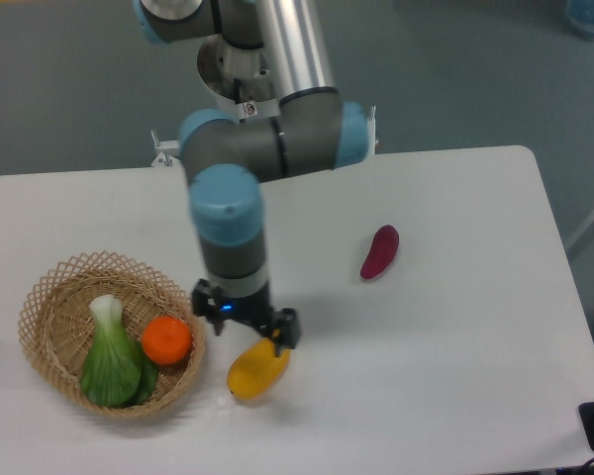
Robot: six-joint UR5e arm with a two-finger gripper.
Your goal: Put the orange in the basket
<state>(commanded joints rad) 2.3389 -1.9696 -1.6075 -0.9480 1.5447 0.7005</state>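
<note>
The gripper (246,325) hangs low in the middle of the frame, just right of the basket and above the upper end of a yellow-orange mango-shaped fruit (256,369). From here its wrist and body cover most of the fingers; only dark stubs poke out on either side, apart from each other, and nothing sits between them, so it looks open and empty. One dark finger (286,328) overlaps the top of the yellow fruit, though whether it touches I cannot tell.

The orange (166,339) lies inside the basket (49,294), at its right side, in the lower left of the frame. Beside it, to the left, lies a green leafy vegetable (110,358) with a white stalk; something darker green shows under them, too hidden to name.

A purple eggplant-like piece (379,251) lies well apart on the white table (455,346), right of centre. The arm's upper part is cut off by the top edge.
</note>
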